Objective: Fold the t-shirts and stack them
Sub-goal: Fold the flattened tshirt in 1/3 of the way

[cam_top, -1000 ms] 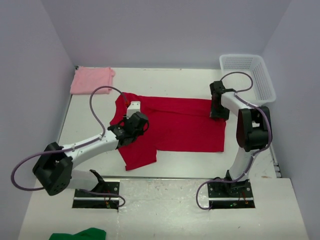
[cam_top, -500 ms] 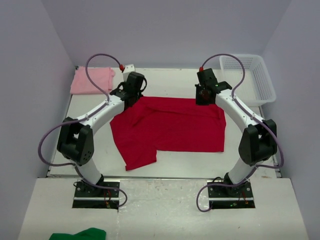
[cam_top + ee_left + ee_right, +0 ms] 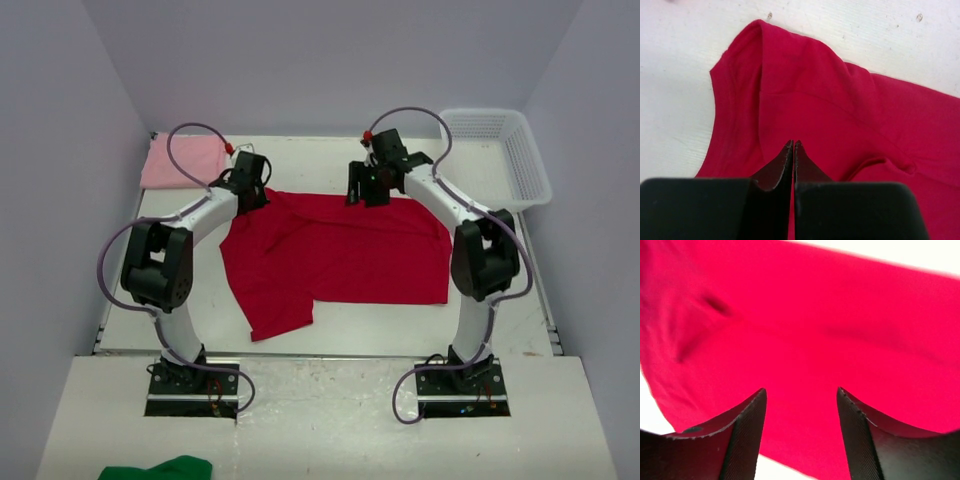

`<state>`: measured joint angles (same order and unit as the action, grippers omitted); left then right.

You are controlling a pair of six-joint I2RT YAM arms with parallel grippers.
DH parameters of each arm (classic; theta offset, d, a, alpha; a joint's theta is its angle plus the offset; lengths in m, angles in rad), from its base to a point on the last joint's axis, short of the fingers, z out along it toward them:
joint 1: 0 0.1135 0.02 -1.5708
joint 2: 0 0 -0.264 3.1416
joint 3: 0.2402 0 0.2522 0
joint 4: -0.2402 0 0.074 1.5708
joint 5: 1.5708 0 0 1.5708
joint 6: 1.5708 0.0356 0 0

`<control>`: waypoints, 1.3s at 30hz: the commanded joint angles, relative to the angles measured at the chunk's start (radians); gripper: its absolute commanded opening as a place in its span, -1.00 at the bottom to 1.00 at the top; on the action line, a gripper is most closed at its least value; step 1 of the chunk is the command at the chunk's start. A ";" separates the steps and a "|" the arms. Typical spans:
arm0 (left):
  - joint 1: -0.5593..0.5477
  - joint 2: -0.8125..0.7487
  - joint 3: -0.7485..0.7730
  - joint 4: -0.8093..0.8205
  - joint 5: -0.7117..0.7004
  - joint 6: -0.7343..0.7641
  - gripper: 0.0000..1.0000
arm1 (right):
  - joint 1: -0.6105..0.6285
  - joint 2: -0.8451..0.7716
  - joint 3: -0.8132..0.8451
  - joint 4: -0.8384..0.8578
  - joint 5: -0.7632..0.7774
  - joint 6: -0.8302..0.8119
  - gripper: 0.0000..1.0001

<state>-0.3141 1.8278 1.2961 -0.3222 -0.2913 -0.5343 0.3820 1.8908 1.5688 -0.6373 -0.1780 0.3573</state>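
The crimson t-shirt (image 3: 340,255) is lying rumpled across the counter (image 3: 330,335), the left hand (image 3: 792,146) sitting closed together at its far-left corner and the right hand (image 3: 801,392) hovering apart over its far edge, so a one-sided pull is probably risking bunching it.

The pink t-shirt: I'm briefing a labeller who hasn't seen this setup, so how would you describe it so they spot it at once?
Look at the white table from above and go to its far left corner, by the left wall. The pink t-shirt lies there. Unlike the red t-shirt spread across the middle, it is pale and folded into a small rectangle.
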 commanded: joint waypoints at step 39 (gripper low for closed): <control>0.222 0.016 -0.300 0.163 0.067 0.023 -1.00 | 0.302 0.099 -0.058 0.076 -0.060 0.117 -1.00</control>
<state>-0.1383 1.8523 1.0531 -0.0895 -0.2008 -0.5301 0.6662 2.0457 1.4723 -0.5606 -0.2699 0.4614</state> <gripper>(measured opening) 0.002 0.003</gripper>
